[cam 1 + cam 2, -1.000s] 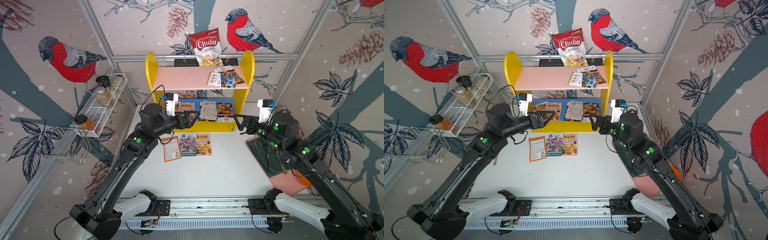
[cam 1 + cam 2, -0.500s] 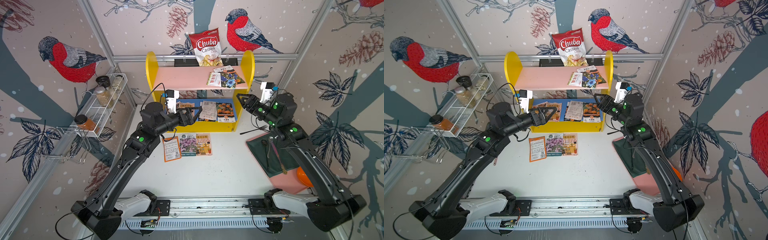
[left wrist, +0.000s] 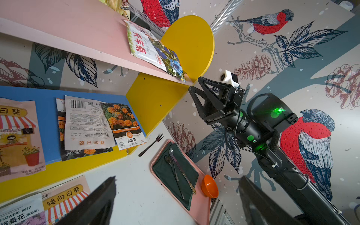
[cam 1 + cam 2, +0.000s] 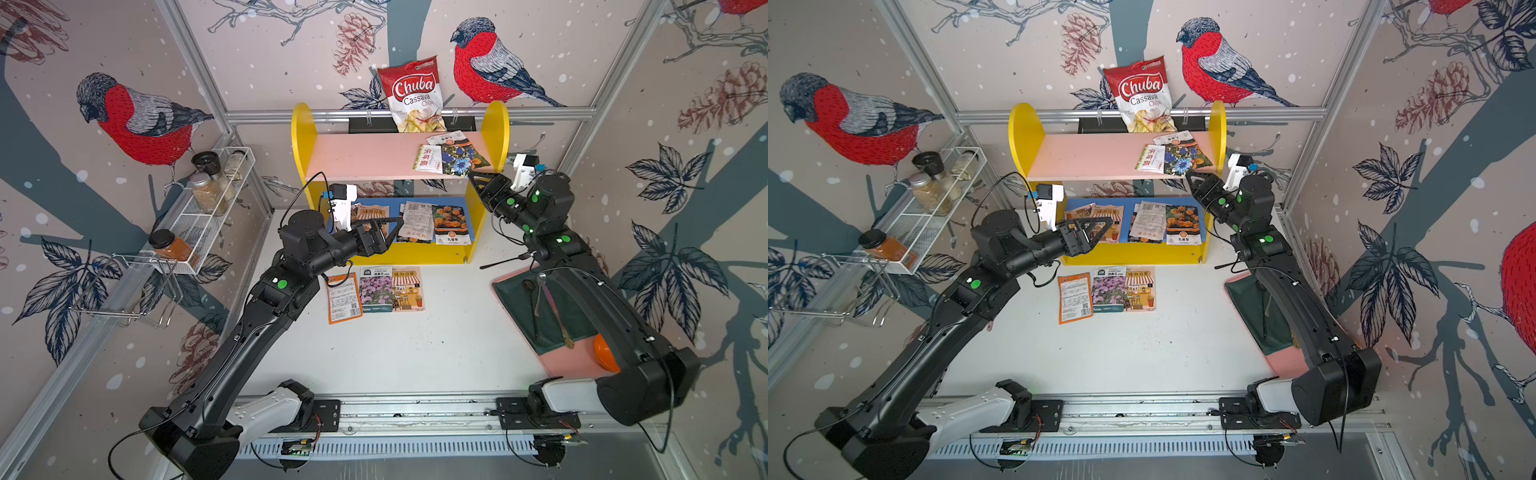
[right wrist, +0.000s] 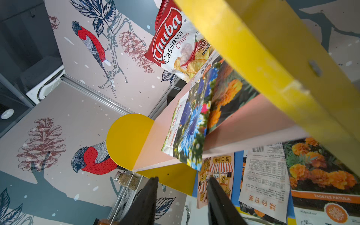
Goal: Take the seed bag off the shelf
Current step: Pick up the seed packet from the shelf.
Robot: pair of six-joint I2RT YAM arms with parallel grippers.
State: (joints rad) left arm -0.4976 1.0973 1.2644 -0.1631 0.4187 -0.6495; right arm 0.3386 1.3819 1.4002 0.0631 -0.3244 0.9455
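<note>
**Seed bag not yet lifted: grasp being lined up at the upper board**

The blue-flowered seed bag (image 4: 459,160) is lying flat on the pink upper board (image 4: 357,158) of the shelf (image 4: 302,137), close to the right side panel. One of its corners is hanging over the board's front edge. Another packet is being partly covered by it.

The right gripper (image 3: 194,83) is being held just beside that overhanging corner, at about board height. Its jaws are being kept part-way apart, and in the right wrist view nothing is being gripped between them. The bag's corner is showing just ahead of the fingertips and apart from them. The reach is therefore judged to be nearly done. The pinch on the corner, the pull clear of the board and the set-down are judged to be left.

The left gripper (image 4: 1098,230) is being held wide open and empty in front of the blue lower board (image 3: 48,116), where several more packets (image 4: 451,222) are lying. Three packets (image 4: 376,289) are lying on the table (image 4: 415,353) just in front of the shelf, so these are off it already. With bags lying on both boards, the task is judged to be only partly done, and the upper-board bag is being taken as the one in hand.
</note>
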